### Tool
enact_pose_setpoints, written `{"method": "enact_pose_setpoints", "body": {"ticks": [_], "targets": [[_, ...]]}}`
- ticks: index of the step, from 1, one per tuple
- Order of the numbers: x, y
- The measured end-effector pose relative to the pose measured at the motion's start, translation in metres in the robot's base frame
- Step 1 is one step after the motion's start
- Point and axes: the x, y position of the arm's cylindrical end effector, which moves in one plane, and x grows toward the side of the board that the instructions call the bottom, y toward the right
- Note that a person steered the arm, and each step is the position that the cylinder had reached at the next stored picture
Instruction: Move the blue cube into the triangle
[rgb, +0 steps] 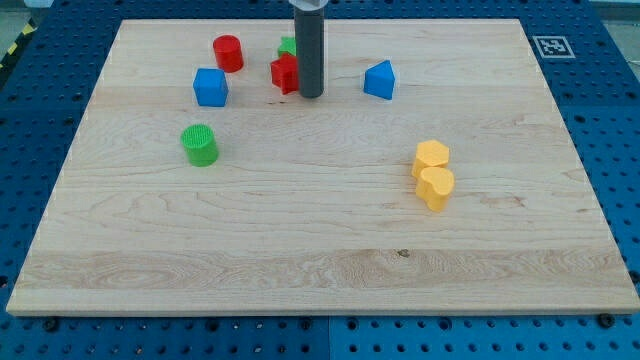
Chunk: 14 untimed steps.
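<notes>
The blue cube sits at the view's upper left on the wooden board. The blue triangle block sits at the upper middle-right. My tip stands between them, touching the right side of a red block. The tip is about a hand's width right of the blue cube and left of the blue triangle.
A red cylinder stands above the blue cube. A green block is partly hidden behind the rod and red block. A green cylinder lies below the blue cube. Two yellow blocks touch at the right.
</notes>
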Motion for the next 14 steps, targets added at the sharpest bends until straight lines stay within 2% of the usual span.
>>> {"method": "enact_pose_setpoints", "body": {"ticks": [5, 7, 8, 9, 11, 14], "targets": [[-0.042, -0.112], [-0.033, -0.154], [-0.015, -0.18], [0.005, -0.172], [0.009, -0.117], [0.006, -0.001]]}}
